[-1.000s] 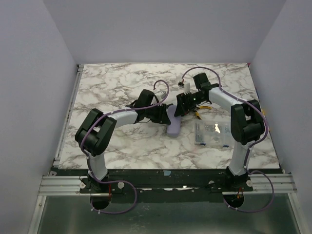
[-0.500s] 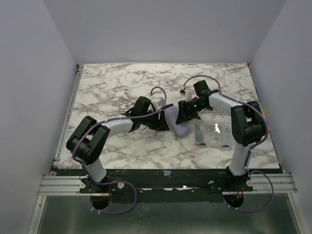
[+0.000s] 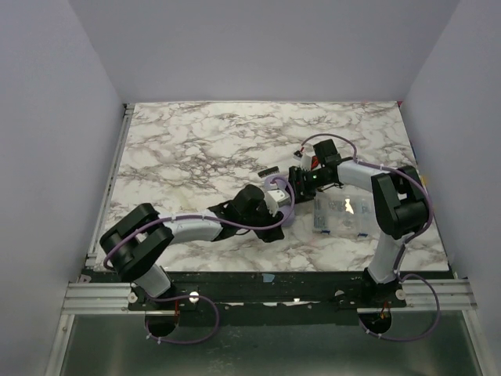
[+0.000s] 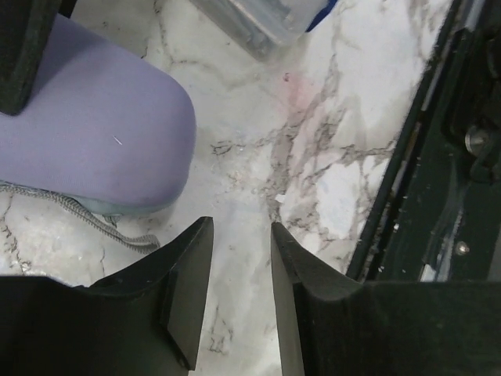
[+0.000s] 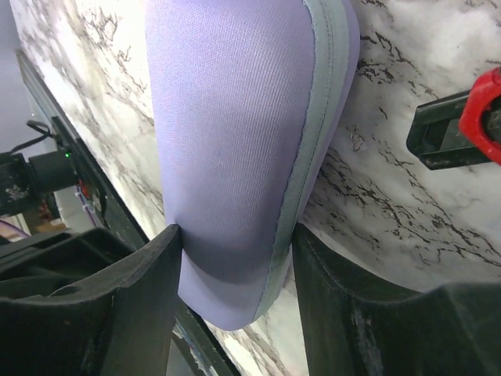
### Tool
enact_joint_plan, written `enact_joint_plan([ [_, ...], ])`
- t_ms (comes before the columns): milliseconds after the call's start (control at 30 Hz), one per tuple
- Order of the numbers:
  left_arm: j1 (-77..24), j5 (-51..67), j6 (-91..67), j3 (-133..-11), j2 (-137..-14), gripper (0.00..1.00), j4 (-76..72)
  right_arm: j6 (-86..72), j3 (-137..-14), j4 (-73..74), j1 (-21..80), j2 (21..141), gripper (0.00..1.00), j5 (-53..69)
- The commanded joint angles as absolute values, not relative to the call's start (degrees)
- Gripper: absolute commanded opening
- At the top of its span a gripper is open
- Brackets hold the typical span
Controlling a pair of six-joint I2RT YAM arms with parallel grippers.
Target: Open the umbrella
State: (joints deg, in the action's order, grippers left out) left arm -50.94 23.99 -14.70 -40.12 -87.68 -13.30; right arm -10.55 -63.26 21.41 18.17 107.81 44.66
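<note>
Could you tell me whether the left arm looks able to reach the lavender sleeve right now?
Probably yes: the left gripper, jaws apart and empty, sits just beside the lavender sleeve, with only bare marble table between; the right gripper clasps it too.

umbrella [image 3: 282, 205]: 1, in its lavender sleeve | clear box [image 3: 340, 215]: 1, at 3 o'clock of the umbrella | red-handled tool [image 3: 313, 163]: 1, at 1 o'clock | claws: 2, left claw [image 4: 241, 235] and right claw [image 5: 235, 231] | tabletop [image 3: 180, 141]: 1

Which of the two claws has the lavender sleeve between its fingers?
The right claw: it clasps the lavender sleeve; the left claw frames only bare marble.
</note>
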Motion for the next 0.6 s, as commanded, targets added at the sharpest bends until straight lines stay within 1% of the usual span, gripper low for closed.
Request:
enact_joint_plan([
  [0, -51.5, 19.49, -12.83, -42.65, -93.0, 0.36, -15.09, -14.54, -59.01, 16.89, 18.54, 107.13, 0.25, 41.3],
  [33, -51.34, 19.09, -12.64, -42.87, -93.81, 0.36, -14.75, -14.26, -58.27, 16.28, 18.54, 106.69, 0.21, 40.9],
  [100, -50.53, 18.69, -12.2, -42.66, -94.17, 0.35, -14.35, -13.41, -57.04, 15.88, 18.5, 105.99, 0.05, 40.42],
  [133, -49.88, 18.77, -11.85, -42.1, -93.87, 0.35, -14.33, -12.92, -56.53, 15.82, 18.54, 105.63, 0.01, 39.93],
  [233, -48.75, 18.31, -10.08, -39.22, -91.87, 0.35, -15.1, -10.9, -55.93, 15.84, 18.54, 104.95, 0.0, 38.73],
  [367, -48.62, 15.95, -6.76, -36.54, -89.95, 0.37, -17.97, -8.7, -56.93, 17.16, 18.53, 105.9, 0.0, 38.98],
  [567, -48.6, 12.77, -0.56, -36.89, -91.78, 0.38, -20.29, -6.99, -59.35, 20.02, 18.5, 107.57, 0.0, 40.15],
])
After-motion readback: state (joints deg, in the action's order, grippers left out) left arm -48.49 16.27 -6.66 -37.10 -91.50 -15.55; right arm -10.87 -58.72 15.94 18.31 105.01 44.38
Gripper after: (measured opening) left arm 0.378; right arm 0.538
